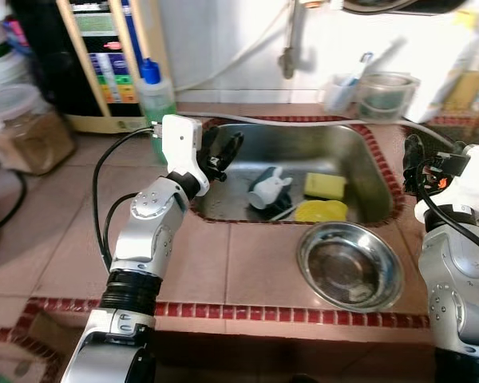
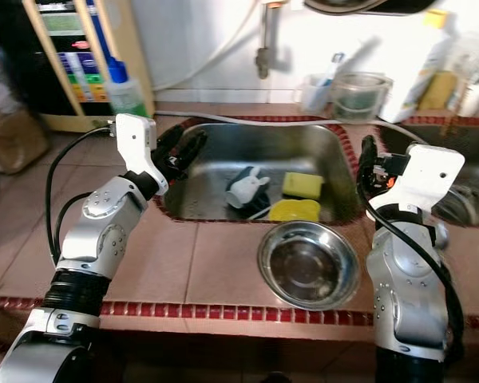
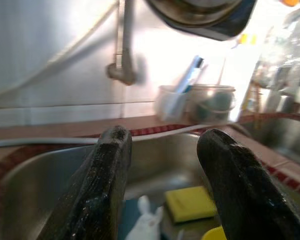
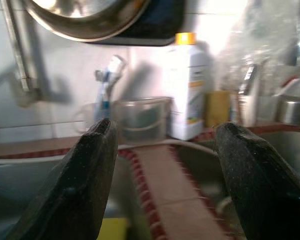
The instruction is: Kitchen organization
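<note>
A steel sink [image 1: 367,163] is set into the tiled counter. In it lie a white rabbit-shaped cup [image 1: 269,188], a yellow sponge [image 1: 325,185] and a yellow lid [image 1: 321,211]. An empty steel bowl [image 1: 350,265] stands on the counter just in front of the sink. My left gripper [image 1: 226,153] hangs open over the sink's left rim, pointing level toward the back wall; the left wrist view looks between its fingers [image 3: 107,185] at the sponge [image 3: 190,202]. At the sink's right rim my right gripper [image 2: 366,171] is open and holds nothing.
A green soap bottle [image 1: 156,96] with a blue cap stands at the sink's back left, a jar [image 1: 32,132] further left. Behind the sink are a faucet pipe [image 1: 287,48], a toothbrush cup [image 1: 339,88], a clear tub [image 1: 385,94] and a white hose [image 1: 319,122]. Another basin [image 2: 463,191] lies right.
</note>
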### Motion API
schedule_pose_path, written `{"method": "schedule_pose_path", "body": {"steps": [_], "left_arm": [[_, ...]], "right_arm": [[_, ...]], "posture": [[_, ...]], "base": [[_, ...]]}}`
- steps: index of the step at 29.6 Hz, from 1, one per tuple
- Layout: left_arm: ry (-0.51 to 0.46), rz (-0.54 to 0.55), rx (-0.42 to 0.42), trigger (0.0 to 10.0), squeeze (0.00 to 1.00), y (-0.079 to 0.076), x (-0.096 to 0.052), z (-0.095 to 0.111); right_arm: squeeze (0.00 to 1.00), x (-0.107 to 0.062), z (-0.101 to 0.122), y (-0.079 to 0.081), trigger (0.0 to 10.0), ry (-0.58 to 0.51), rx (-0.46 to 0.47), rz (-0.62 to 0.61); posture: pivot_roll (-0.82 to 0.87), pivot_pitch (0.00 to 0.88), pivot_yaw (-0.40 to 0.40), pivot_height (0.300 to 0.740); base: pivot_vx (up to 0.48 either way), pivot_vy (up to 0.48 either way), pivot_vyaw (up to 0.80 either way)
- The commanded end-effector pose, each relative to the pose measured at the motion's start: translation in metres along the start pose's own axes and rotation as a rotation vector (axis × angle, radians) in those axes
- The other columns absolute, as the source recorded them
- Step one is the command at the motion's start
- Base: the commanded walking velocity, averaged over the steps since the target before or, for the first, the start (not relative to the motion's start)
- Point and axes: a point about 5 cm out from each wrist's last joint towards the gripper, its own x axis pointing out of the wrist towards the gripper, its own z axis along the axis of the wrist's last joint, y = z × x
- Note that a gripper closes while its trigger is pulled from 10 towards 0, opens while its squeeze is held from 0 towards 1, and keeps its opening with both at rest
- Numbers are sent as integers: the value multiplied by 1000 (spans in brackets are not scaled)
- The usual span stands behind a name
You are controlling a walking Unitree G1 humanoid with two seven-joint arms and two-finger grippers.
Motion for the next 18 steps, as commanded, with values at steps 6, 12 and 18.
{"method": "schedule_pose_path", "body": {"steps": [6,12,18], "left_arm": [[-8,1,9,10000,0,1,-2,3],[-4,-4,27,10000,0,0,-2,4],[-11,-7,31,10000,0,0,-2,6]], "right_arm": [[0,1,2,1,10000,-11,-3,9],[0,1,1,-1,10000,-12,-3,5],[0,1,3,-1,10000,-27,-2,9]], "posture": [[-214,15,35,703],[-213,17,36,703],[-213,17,35,703]], "base": [[0,0,-768],[0,0,-464],[0,-40,0]]}}
